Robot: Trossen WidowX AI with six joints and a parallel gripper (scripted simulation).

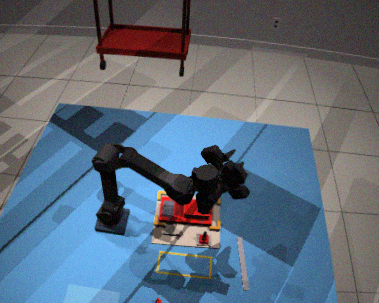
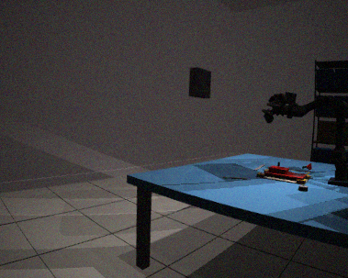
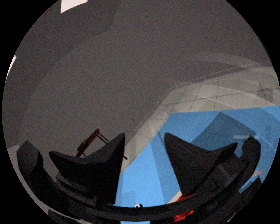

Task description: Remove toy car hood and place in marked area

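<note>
currently, the hood lies below and back toward the base from the hand

the hood, as best i can judge, is the raised red part at the end of the car farther from the arm's base. it sits on the car, partly hidden from above by the arm, so its own long axis i cannot settle; the car's runs outward from the base.

around the car is the pale board, and just past that, on the side away from the red cart, lies the yellow outline, lengthwise with the car.

the hand is well above the table, out past the hood, its fingers parted with nothing between them. they point outward rather than down at the hood.

that offset decides the coming move: the hand likely has to draw back toward the base, tip downward and descend over the hood. coming down with the present tilt could nudge the car. the carry afterward looks short, sideways across the board.
</note>
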